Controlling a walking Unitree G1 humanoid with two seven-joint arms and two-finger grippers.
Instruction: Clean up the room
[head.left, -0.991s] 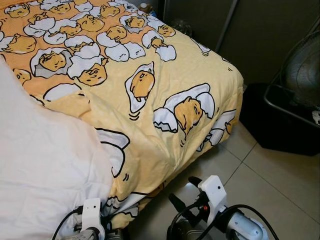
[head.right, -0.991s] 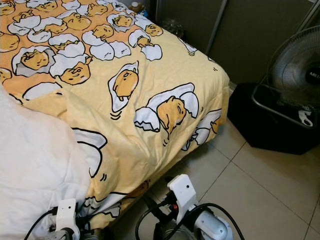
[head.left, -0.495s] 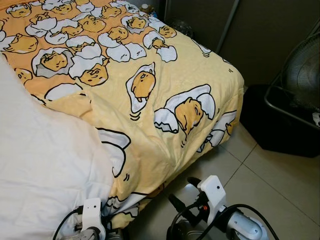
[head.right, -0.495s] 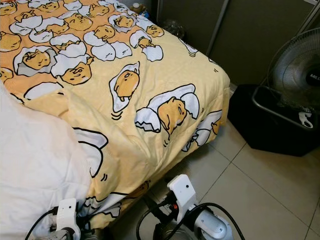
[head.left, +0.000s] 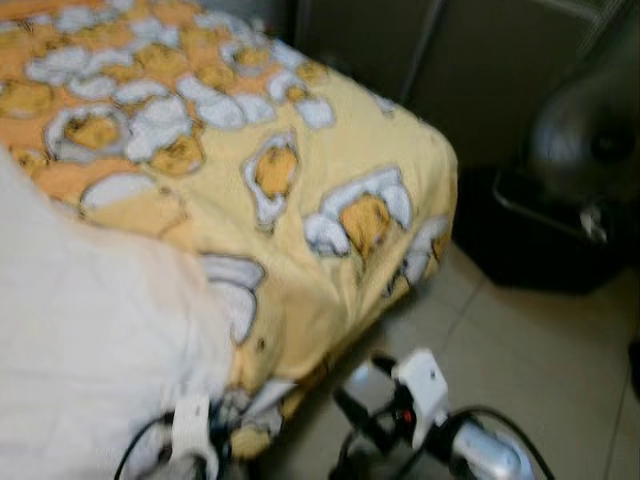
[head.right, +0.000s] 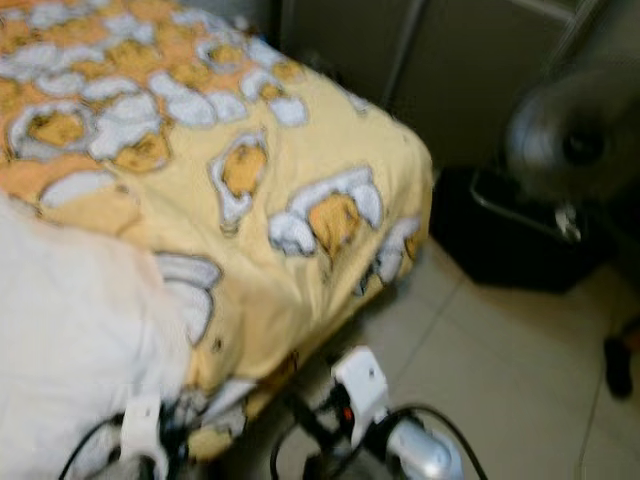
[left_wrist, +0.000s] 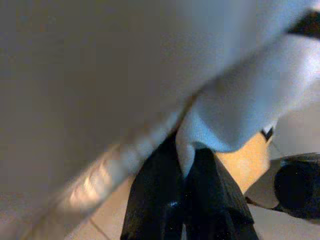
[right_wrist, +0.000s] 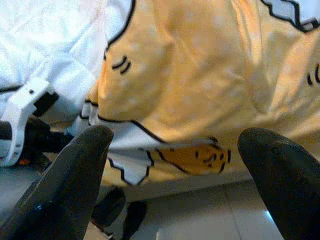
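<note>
White bedding (head.left: 85, 350) lies heaped on the near left part of the bed, its lower edge hanging down to where the left gripper (left_wrist: 187, 165) sits; in the left wrist view the two black fingers (left_wrist: 155, 195) stand pressed together with a fold of that white cloth pinched between their tips. Beside it, low over the floor, the right gripper (right_wrist: 175, 165) faces the hanging edge of the yellow blanket (head.left: 300, 170); its fingers (right_wrist: 65, 185) are spread wide apart with nothing between them, and the right arm's white wrist housing (head.left: 420, 380) shows in the left eye view just off the bed's corner. Under both lies a pale tiled floor (head.left: 520, 350); the blanket, printed with egg cartoon figures, covers the bed from beside the white heap out to the far corner and drapes over its side. Farther to the right a black box (head.left: 530, 245) stands on the tiles near the bed's corner, with a standing fan (head.left: 590, 140) at it, both blurred; behind them runs a dark wall (head.left: 480, 70).
</note>
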